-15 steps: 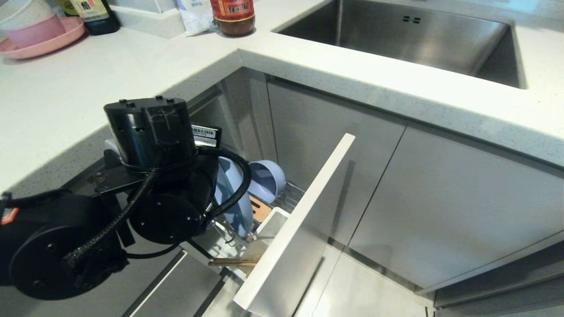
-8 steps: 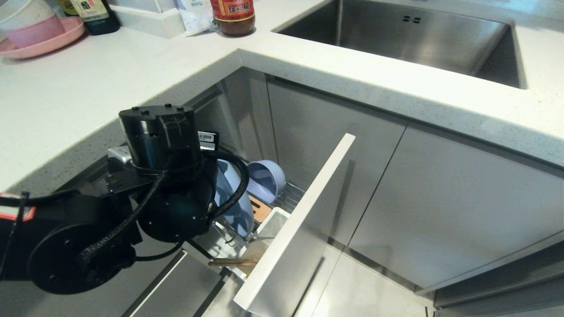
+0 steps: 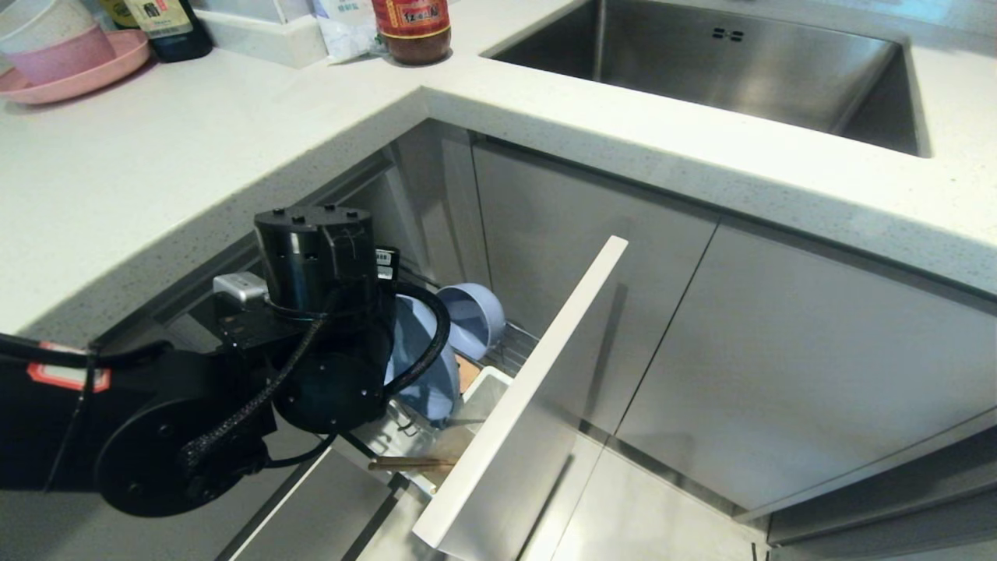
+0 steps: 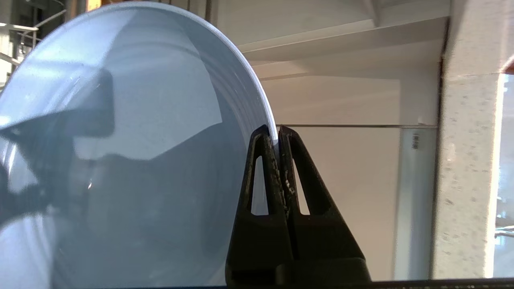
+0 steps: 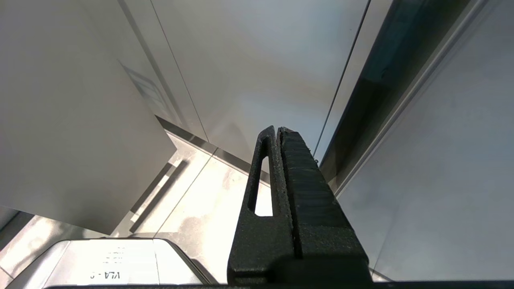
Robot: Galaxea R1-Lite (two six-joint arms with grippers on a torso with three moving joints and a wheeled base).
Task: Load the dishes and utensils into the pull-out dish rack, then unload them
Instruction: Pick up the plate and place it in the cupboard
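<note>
- the pull-out dish rack [image 3: 510,352] stands drawn out from under the white counter, its flat pale grey front panel [image 3: 530,389] angled open; chrome wires, a bit of the wooden strip [image 3: 468,375] and the white cutlery cup [image 3: 484,396] show behind the panel.
- the light blue oval plate [image 3: 427,366] stands on edge in the rack, tilted, its rim pinched between the closed fingers of the left gripper [image 4: 277,138].
- the blue-grey bowl [image 3: 473,315] sits on its side just behind the plate, opening facing outward.
- the wooden chopsticks [image 3: 411,464] lie near the front end of the rack, just behind the front panel.
- the spoon cannot be made out.
</note>
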